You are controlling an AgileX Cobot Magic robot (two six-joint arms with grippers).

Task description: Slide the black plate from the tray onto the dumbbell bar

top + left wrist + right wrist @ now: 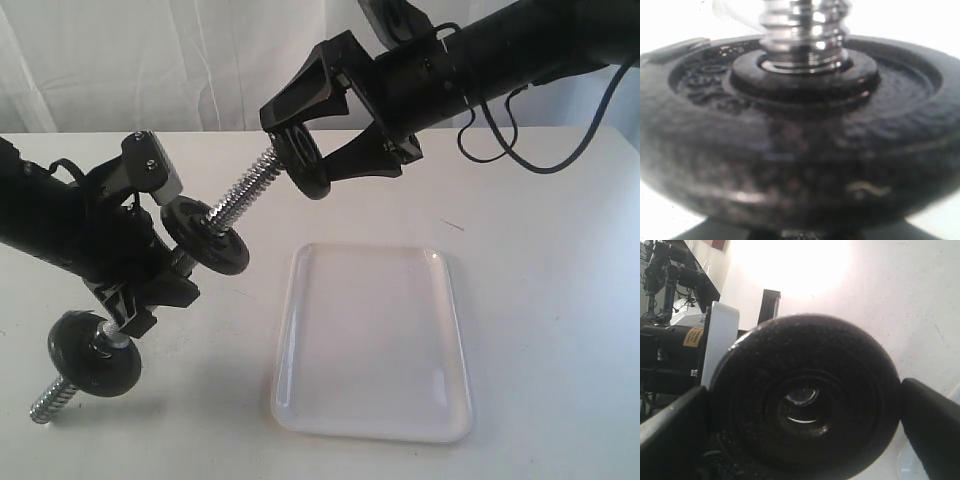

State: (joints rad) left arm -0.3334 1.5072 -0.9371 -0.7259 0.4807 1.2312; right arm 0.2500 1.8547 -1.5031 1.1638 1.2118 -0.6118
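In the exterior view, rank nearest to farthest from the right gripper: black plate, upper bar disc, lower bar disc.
1. black plate: clamped in the right gripper, at the dumbbell bar upper tip.
2. upper bar disc: mid-bar, lower left.
3. lower bar disc: bar's bottom end.

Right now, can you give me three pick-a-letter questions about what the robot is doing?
1. Where is the black plate? A on the floor B in the right pincer, at the dumbbell bar's upper end C inside a box
2. How many black discs already sit on the bar? A none B five C two
3. How is the bar? A lying flat B tilted, gripped by the left pincer C standing straight up
Answers: B, the pincer's fingers clamp its rim; C, one sits on either side of the left pincer; B, it slants upward.
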